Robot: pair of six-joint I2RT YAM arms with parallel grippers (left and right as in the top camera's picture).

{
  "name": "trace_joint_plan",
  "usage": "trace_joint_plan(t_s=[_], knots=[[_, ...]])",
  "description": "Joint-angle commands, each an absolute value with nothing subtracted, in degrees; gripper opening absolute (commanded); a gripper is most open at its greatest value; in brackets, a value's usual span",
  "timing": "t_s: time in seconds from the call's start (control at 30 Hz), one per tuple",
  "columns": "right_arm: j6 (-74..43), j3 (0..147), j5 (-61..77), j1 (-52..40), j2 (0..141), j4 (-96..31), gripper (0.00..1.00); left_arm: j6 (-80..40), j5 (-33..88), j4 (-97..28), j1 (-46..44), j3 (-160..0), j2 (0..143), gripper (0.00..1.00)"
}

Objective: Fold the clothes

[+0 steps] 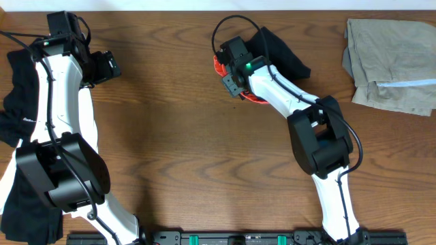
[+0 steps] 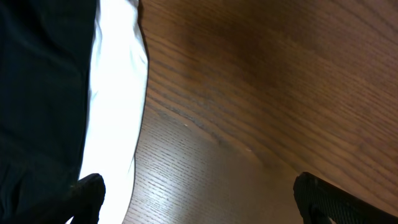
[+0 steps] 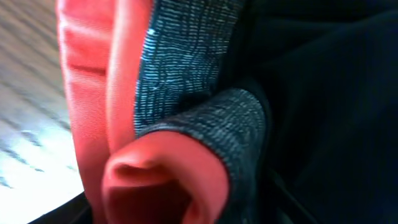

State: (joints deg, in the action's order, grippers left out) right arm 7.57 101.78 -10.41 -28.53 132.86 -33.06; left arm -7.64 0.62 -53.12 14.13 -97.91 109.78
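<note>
The black pants (image 1: 281, 53) lie bunched at the table's back centre, their coral-red waistband edge (image 1: 219, 66) peeking out beside my right gripper (image 1: 229, 76), which is pressed down onto them. In the right wrist view the grey waistband (image 3: 186, 68) and its red edge (image 3: 87, 74) fill the space between the jaws; the fingers themselves are hidden. My left gripper (image 1: 106, 67) hovers at the back left, open and empty (image 2: 202, 202) over bare wood. Beside it lie a black garment (image 2: 37, 93) and a white garment (image 2: 115, 93).
A folded taupe garment (image 1: 392, 64) sits at the back right corner. A pile of black and white clothes (image 1: 19, 109) hangs along the table's left edge under the left arm. The wooden table (image 1: 184, 150) shows between the arms.
</note>
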Motion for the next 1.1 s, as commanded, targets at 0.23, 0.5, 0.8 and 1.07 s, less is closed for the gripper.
trace_joint_plan(t_s=[0.23,0.5,0.8,1.07], knots=[[6.48,101.21,-13.1,-23.33,134.08,-35.4,0.01,-7.2,-0.27,-53.32,14.2,-97.27,109.1,0.98],[6.48,103.7,-15.68,-23.05,127.66,-38.59,0.01,-7.2,-0.27,-53.32,14.2,-97.27,109.1,0.98],[8.29,111.72,-20.18,-19.27,115.59,-39.64,0.01,-7.18,-0.3,-53.28,14.2,-97.27,109.1,0.98],[9.93,118.21,-20.18,-11.46,111.94,-40.53,0.01,-7.18,-0.27,-53.28,14.2,-97.27,109.1,0.98]])
